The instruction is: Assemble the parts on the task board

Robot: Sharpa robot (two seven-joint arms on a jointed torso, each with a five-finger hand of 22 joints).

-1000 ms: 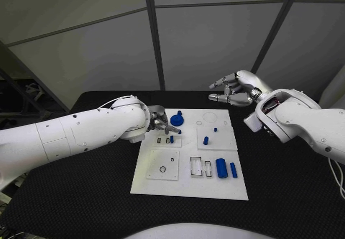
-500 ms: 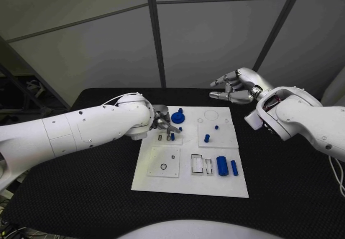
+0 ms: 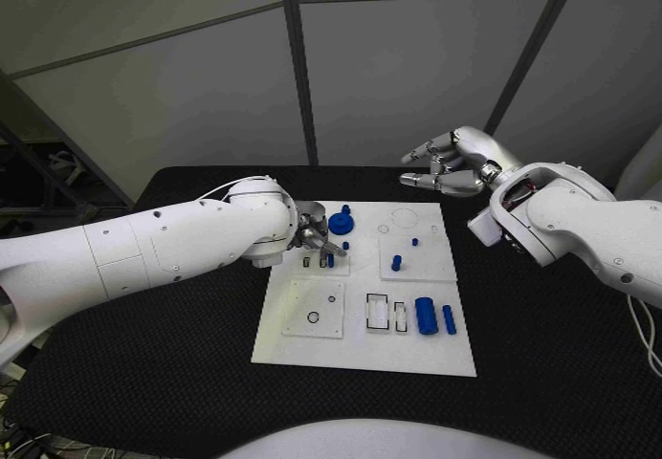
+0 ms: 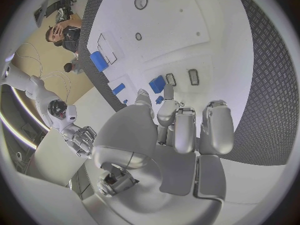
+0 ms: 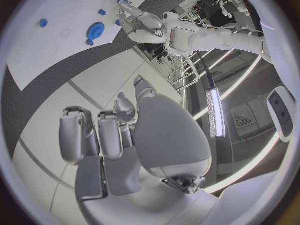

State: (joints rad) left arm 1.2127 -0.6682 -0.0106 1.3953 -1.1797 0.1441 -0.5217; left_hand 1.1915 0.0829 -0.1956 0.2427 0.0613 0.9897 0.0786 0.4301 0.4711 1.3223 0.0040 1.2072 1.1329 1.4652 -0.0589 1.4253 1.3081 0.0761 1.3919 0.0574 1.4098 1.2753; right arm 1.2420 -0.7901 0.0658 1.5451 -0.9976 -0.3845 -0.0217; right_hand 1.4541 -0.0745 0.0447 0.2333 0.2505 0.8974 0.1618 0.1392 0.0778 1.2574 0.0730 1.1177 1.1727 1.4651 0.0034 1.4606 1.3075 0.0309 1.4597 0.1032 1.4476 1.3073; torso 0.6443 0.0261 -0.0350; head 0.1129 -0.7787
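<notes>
Blue small part (image 3: 328,257) is sitting on the task board (image 3: 364,354) at its 11 o'clock corner, near your left hand (image 3: 312,239) fingers, which are hovering above it. Right hand (image 3: 455,168) is hovering at 1 o'clock, curled, gripping nothing.

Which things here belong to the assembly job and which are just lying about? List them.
Job: task board, round blue part, blue cylinder, blue pegs, left hand.
Background: black table, wall panels, right hand held away.
</notes>
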